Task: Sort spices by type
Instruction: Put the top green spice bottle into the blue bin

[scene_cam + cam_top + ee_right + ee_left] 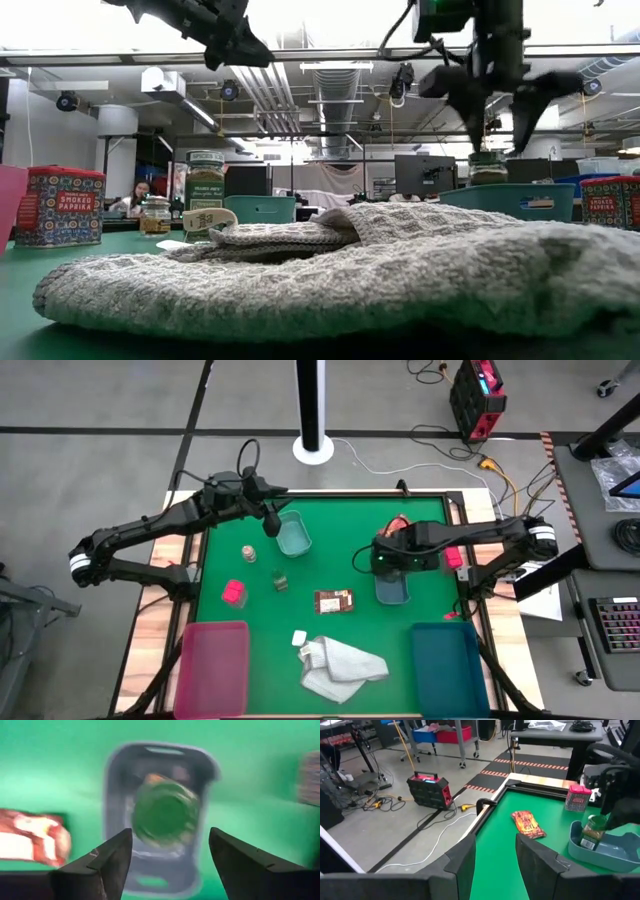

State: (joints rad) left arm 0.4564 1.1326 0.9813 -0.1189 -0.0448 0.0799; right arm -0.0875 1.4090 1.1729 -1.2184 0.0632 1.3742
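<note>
standing in the pale tray (pixel 116 795) (uncovered): a green-lidded jar (pixel 162 815)

Past the left gripper's (pixel 495 857) parted fingers, a red-orange packet (pixel 528 824) lies on green table (pixel 495 880).

Jar (pixel 161 816) inside tray (pixel 116 795)
</note>
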